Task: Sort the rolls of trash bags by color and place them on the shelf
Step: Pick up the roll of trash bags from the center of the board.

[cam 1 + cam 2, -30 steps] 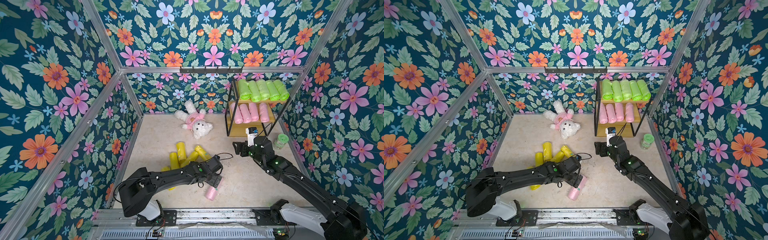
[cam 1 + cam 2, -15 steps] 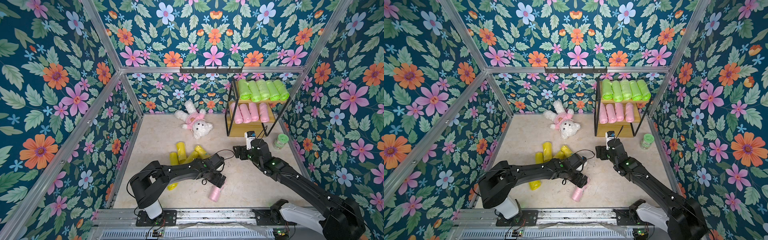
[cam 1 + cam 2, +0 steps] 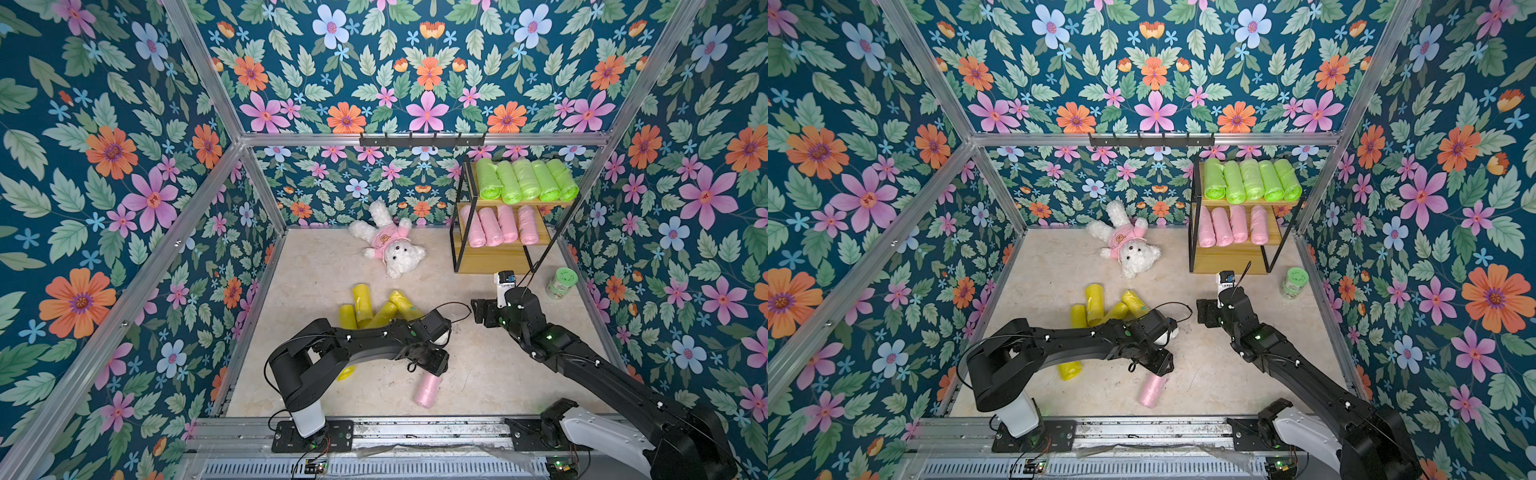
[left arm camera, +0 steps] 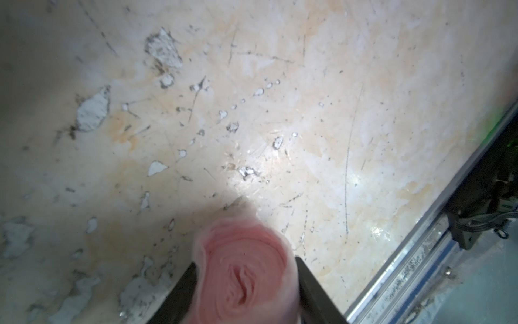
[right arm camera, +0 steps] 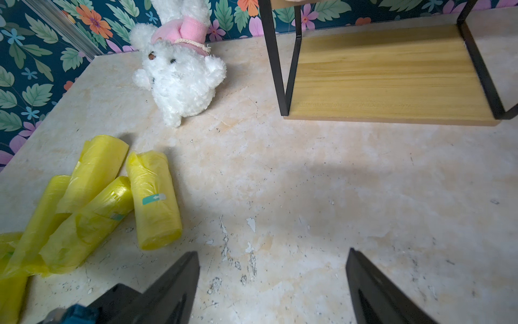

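Observation:
A pale pink roll (image 4: 246, 280) lies on the floor near the front rail, and my left gripper (image 4: 246, 261) is shut on its end, one dark finger on each side. The same pink roll (image 3: 427, 390) pokes out below the left gripper (image 3: 433, 365) in both top views. Several yellow rolls (image 3: 374, 307) lie heaped at the floor's middle left, and another yellow roll (image 3: 1070, 370) sits under the left arm. On the shelf (image 3: 490, 255), several green rolls (image 3: 525, 180) fill the top tier and several pink rolls (image 3: 496, 220) the middle one. My right gripper (image 5: 273, 252) hangs open over bare floor, short of the shelf's bare bottom board (image 5: 384, 73).
A white plush bear (image 3: 390, 245) in a pink top lies at the back, left of the shelf. A small pale-green jar (image 3: 561, 282) stands by the right wall. A black hook rail (image 3: 422, 139) runs along the back wall. The metal front rail (image 4: 414, 266) is close to the held roll.
My left gripper has come down toward the front over the pink roll and closed on it. The right arm has drawn back a little from the shelf, still open.

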